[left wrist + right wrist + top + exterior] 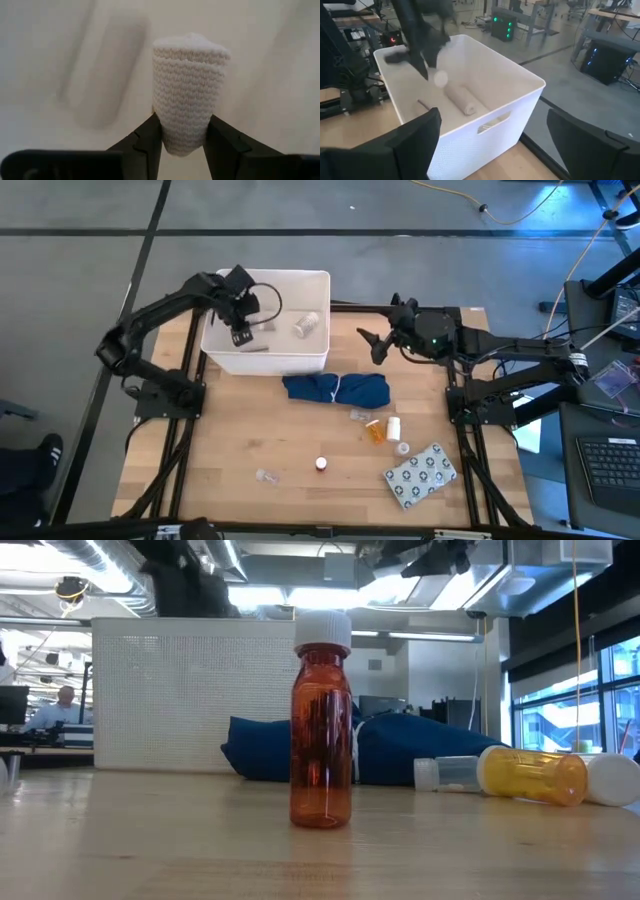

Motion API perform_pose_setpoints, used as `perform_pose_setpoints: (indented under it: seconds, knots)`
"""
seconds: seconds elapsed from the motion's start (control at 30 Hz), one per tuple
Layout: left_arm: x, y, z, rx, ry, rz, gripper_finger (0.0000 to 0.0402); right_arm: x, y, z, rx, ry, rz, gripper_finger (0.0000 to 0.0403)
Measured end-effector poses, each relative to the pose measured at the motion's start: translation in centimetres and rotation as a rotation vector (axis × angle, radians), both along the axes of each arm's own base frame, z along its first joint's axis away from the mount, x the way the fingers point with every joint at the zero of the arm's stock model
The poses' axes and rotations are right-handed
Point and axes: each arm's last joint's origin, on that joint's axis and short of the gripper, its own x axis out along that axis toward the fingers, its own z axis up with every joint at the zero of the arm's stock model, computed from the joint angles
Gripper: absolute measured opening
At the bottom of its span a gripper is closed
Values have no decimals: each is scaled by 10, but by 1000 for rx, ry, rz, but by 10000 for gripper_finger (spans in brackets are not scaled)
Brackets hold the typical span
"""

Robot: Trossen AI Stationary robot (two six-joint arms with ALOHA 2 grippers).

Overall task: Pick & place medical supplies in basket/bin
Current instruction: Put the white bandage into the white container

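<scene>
Wooden slats make up the table (pixel 230 450), with grey floor round it and an office behind. At the far left stands the white bin (pixel 318 320). The left gripper (pixel 241 332) hangs over the bin's inside, its jaws closed partway on a gauze roll (pixel 189 90) that stands up between the fingers (pixel 150 137). It looks about to be dropped in. Several things (pixel 461 98) already lie on the bin floor, so I'd say the job is well under way.

Left on the table: an amber bottle (pixel 321 725) upright with a white cap, an orange pill bottle (pixel 373 431) on its side, a small clear vial (pixel 357 416) near it, another clear vial (pixel 266 476) toward the front, a white roll (pixel 393 427), and the dotted blister pack (pixel 421 474). A blue cloth (pixel 335 390) lies bunched just in front of the bin.

The right gripper (pixel 377 343) waits beside the bin with its jaws spread wide, holding nothing.

From above, the left arm covers part of the bin floor, so I can't count everything inside. A small white thing (pixel 403 448) by the pack is too tiny to name.
</scene>
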Motion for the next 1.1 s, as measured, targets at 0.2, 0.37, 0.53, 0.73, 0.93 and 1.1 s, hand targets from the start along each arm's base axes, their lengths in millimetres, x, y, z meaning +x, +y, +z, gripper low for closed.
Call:
perform_pose_setpoints:
  seconds: [0.2, 0.37, 0.53, 0.73, 0.93, 1.1]
  knots:
    - [-4, 7, 10, 103, 80, -44, 115, 0, 0, 0, 3, 0, 9, 361]
    - [-3, 12, -2, 90, 211, -117, 115, 0, 0, 0, 2, 0, 8, 361]
    - [4, 22, -27, -34, 303, -78, 115, 0, 0, 0, 1, 2, 8, 361]
    - [15, 35, -57, -118, 393, -74, 115, 0, 0, 0, -1, 5, 9, 361]
    - [21, 42, -82, -201, 466, -85, 115, -1, 0, -4, 11, 46, 6, 361]
    - [24, 45, -95, -239, 494, -71, 116, -2, 0, -7, 31, 63, -1, 361]
